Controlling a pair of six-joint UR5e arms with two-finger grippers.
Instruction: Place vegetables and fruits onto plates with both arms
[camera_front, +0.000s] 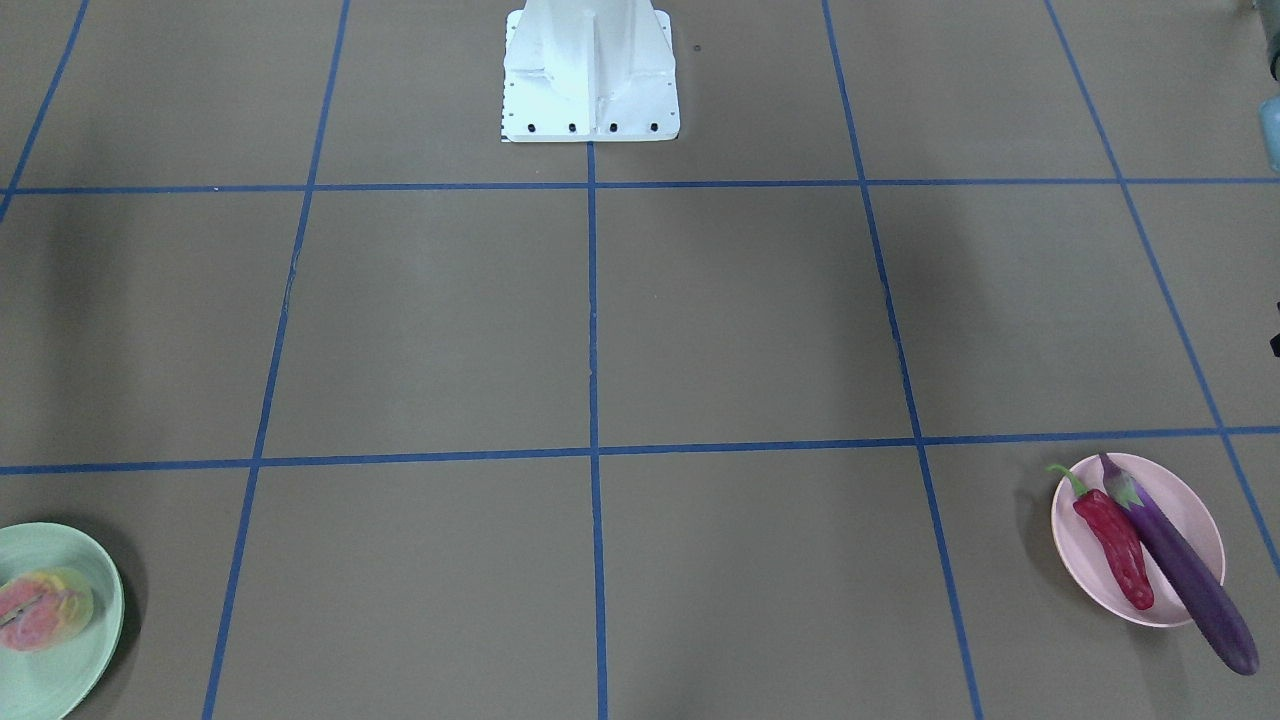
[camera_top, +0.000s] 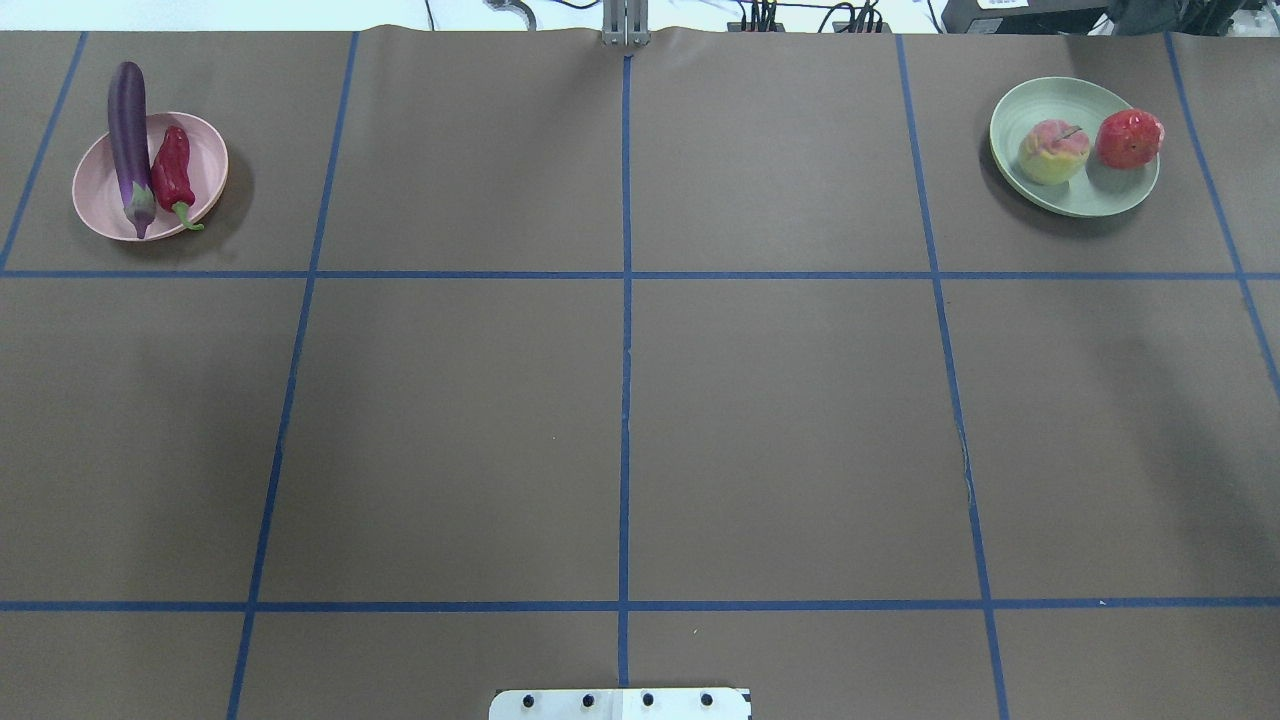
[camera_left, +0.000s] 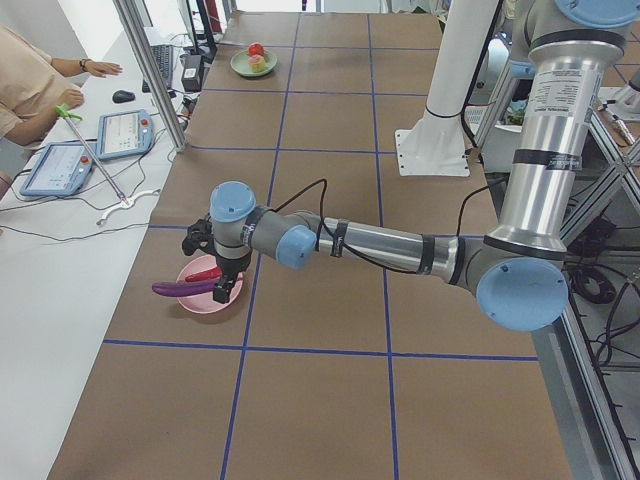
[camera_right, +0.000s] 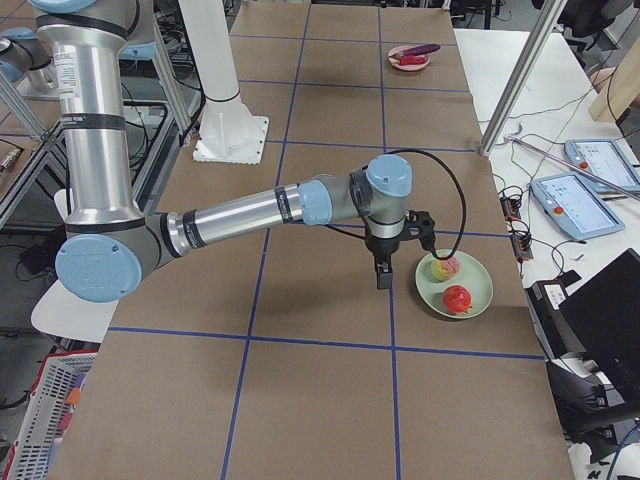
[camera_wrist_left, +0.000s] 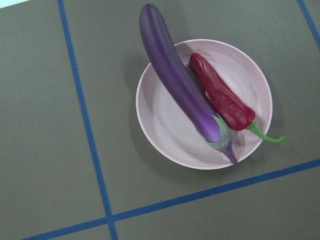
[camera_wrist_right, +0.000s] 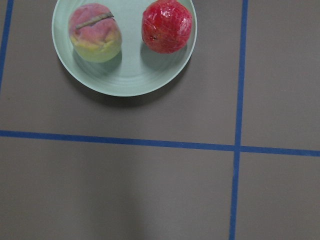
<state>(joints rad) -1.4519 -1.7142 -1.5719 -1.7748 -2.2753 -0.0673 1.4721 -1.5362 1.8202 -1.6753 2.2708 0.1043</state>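
The pale pink plate (camera_top: 95, 190) (camera_wrist_left: 165, 132) holds the purple eggplant (camera_top: 128, 120) (camera_wrist_left: 175, 75), whose tip overhangs the rim, and the red chili (camera_top: 172, 170) (camera_wrist_left: 220, 92) beside it. On the mint green plate (camera_top: 1090, 198) (camera_wrist_right: 130, 75) lie the peach (camera_top: 1052, 150) (camera_wrist_right: 95, 32) and the red fruit (camera_top: 1130, 138) (camera_wrist_right: 166, 26). My left gripper (camera_left: 225, 290) hangs above the pink plate (camera_left: 200, 303); it is open. Just beside the green plate (camera_right: 478, 285) hangs my right gripper (camera_right: 382, 275), also open.
The white base block (camera_front: 590, 80) (camera_top: 620, 703) stands at the table's robot side. Blue tape lines grid the brown surface. A person (camera_left: 30, 90) sits by control tablets (camera_left: 125, 132) beyond the far edge. A metal post (camera_left: 150, 75) rises there.
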